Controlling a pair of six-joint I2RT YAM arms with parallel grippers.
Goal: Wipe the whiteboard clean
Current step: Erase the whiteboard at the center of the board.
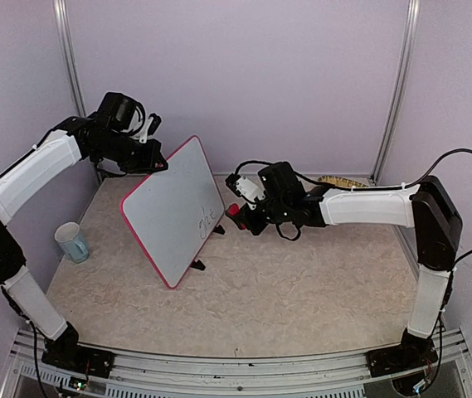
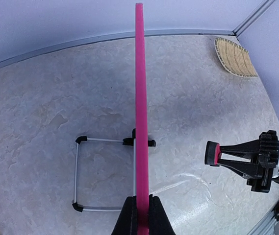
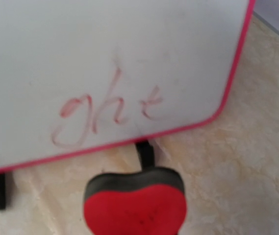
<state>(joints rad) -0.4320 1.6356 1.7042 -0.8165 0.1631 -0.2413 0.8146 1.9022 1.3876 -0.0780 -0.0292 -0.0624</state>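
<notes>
The whiteboard [image 1: 173,207], white with a pink-red frame, stands tilted on its black feet [image 3: 145,152] at centre left. My left gripper [image 1: 159,162] is shut on its top edge; in the left wrist view the fingers [image 2: 129,218] pinch the pink frame [image 2: 140,98]. A faint red scrawl [image 3: 105,115] sits near the board's lower corner. My right gripper [image 1: 237,212] is shut on a red heart-shaped eraser [image 3: 135,203] with a black pad, held just short of the board face, below the scrawl. The eraser also shows in the left wrist view [image 2: 212,152], apart from the board.
A pale blue mug [image 1: 72,241] stands at the left edge of the table. A woven mat [image 1: 342,181] lies at the back right by the wall. The board's wire stand [image 2: 78,174] rests on the table behind it.
</notes>
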